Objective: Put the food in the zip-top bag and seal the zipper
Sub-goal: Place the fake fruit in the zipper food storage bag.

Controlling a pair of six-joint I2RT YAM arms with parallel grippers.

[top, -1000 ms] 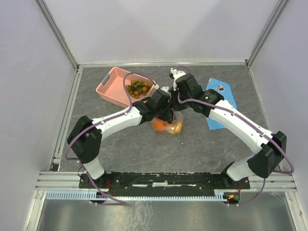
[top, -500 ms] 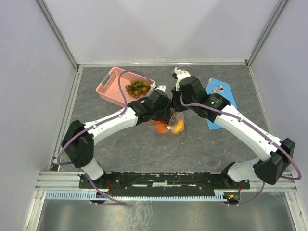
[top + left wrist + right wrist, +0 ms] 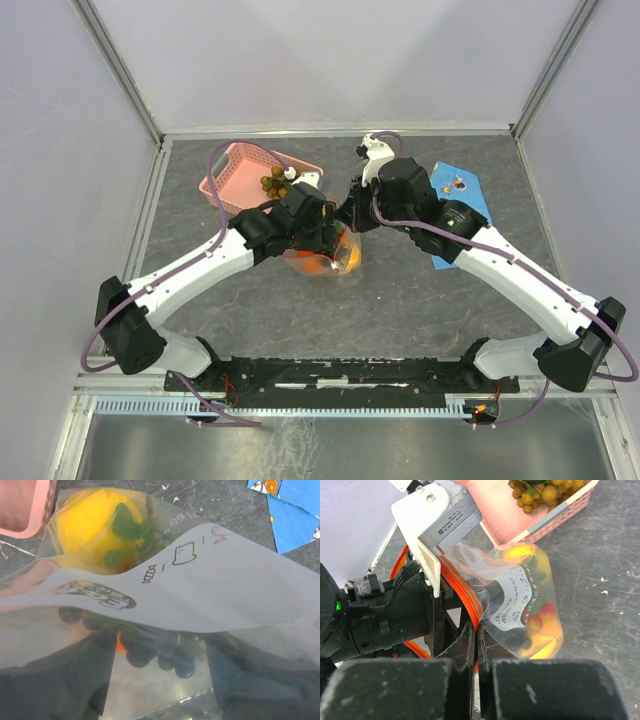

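The clear zip-top bag (image 3: pixel 333 260) hangs between both grippers, its red zipper (image 3: pixel 465 592) strip open. Inside show a yellow lemon (image 3: pixel 92 520), red cherries (image 3: pixel 546 612) and orange fruit (image 3: pixel 318 266). My right gripper (image 3: pixel 480 637) is shut on the zipper strip at the bag's mouth. My left gripper (image 3: pixel 160 680) stands open. Its dark fingers (image 3: pixel 45 680) show through the plastic, and a cluster of dark round grapes (image 3: pixel 160 655) shows between them. More grapes (image 3: pixel 275 182) lie in the pink basket.
The pink lattice basket (image 3: pixel 238 178) stands at the back left, close to the left wrist. A blue printed cloth (image 3: pixel 462 210) lies at the back right, under the right arm. Metal rails border the grey table on all sides.
The left gripper has opened. The left arm swung toward the left, and the bag shifted left with both grippers. The right gripper has kept its hold on the strip.
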